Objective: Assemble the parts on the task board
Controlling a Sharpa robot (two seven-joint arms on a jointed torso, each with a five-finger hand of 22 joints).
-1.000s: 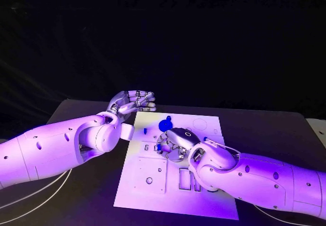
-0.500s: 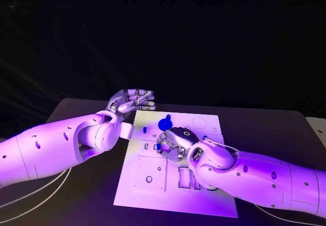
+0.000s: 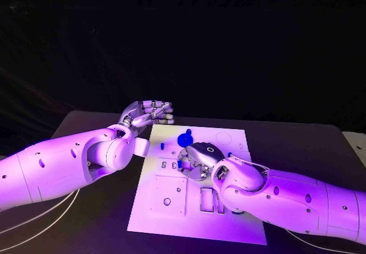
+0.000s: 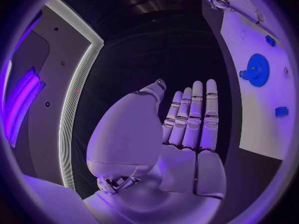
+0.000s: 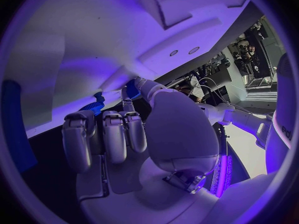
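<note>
Dark room all around, and a black table (image 3: 305,143) with the white task board (image 3: 172,211) lying in the middle of it, its long side running from the near edge toward the far edge. Starting on the left: the left hand (image 3: 149,112) hovers just off the board's far left corner, palm facing me, holding nothing; in the left wrist view the fingers (image 4: 194,115) are stretched out straight and lying close side by side, with the thumb standing a bit apart, so I'd call it an empty, flat hand. Moving right onto the board, there's a small blue peg (image 3: 162,145) near the left edge of the far half, then a big blue gear (image 3: 184,139) sitting flat on the board toward the far edge, with a little blue bit (image 3: 189,130) just beyond it. The left wrist view shows the same gear (image 4: 256,70) plus a couple of small blue pieces on the white plate. Right behind the gear, nearer the robot, the right hand (image 3: 197,161) is down over the middle of the board, fingers curled in toward the surface. In the right wrist view the fingers (image 5: 115,134) are bent together close to a blue toothed part (image 5: 94,105), but honestly I can't tell if it's actually pinching anything or just touching.
</note>
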